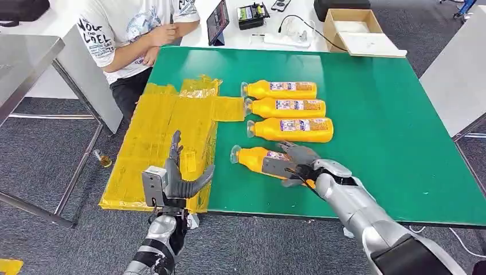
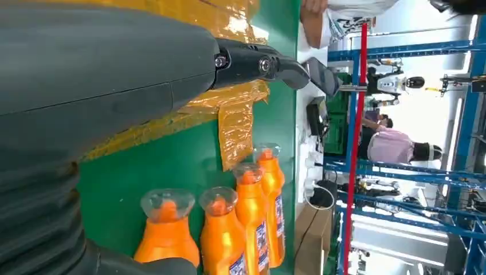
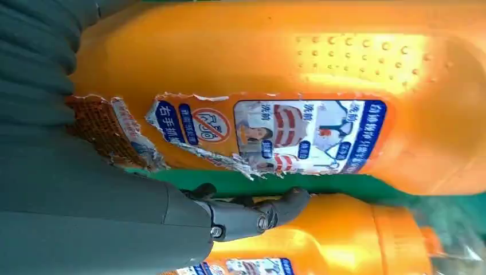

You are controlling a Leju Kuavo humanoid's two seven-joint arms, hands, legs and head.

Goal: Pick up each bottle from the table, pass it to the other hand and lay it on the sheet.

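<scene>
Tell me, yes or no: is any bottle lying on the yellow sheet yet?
No. In the head view all four bottles lie on the green table, off the yellow sheet.

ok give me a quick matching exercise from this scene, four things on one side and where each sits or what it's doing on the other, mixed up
Things:
1. right hand
2. left hand
3. yellow sheet
4. cardboard box

Places or states:
A. lies over the green table's left edge
B. stands on the white table beyond the green one
C. grips the nearest orange bottle
D. holds nothing, fingers apart, above the sheet's near end

Pairs: 1-C, 2-D, 3-A, 4-B
</scene>
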